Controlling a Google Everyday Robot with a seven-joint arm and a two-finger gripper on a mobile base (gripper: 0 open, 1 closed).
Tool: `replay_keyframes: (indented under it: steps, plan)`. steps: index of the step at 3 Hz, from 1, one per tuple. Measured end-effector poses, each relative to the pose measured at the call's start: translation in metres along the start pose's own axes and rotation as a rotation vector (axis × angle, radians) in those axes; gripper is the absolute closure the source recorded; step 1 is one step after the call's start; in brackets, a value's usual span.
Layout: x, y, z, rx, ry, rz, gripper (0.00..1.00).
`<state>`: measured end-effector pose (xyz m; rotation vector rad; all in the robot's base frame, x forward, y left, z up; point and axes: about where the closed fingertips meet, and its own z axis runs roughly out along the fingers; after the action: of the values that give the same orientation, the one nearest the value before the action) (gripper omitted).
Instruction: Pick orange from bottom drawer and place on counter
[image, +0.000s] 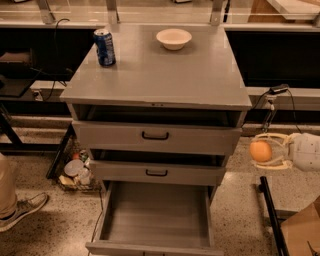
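Observation:
My gripper (261, 151) is at the right of the cabinet, level with the gap between the two upper drawers, and is shut on the orange (260, 151). The pale fingers (270, 136) wrap the fruit from above and below. The orange hangs in the air over the floor, clear of the cabinet's right side. The bottom drawer (157, 220) stands pulled out, its flat grey floor bare. The counter (165, 70) is the grey cabinet top, above and left of the gripper.
A blue soda can (104, 47) stands at the counter's back left and a cream bowl (173, 38) at its back middle. The two upper drawers (155, 135) are slightly open. A person's shoe (22, 210) is at the lower left. A cardboard box (301, 232) sits lower right.

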<state>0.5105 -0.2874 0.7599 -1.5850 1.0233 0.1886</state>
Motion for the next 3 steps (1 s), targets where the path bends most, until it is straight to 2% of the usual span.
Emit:
replay_keyframes:
  steps: [1,2,3]
  plan:
    - [0.0,0.0,0.0,0.0,-0.001,-0.003,1.0]
    - [-0.007,-0.034,0.004,0.041,-0.025,-0.037,1.0]
    - [-0.012,-0.075,0.001,0.074,-0.031,-0.018,1.0]
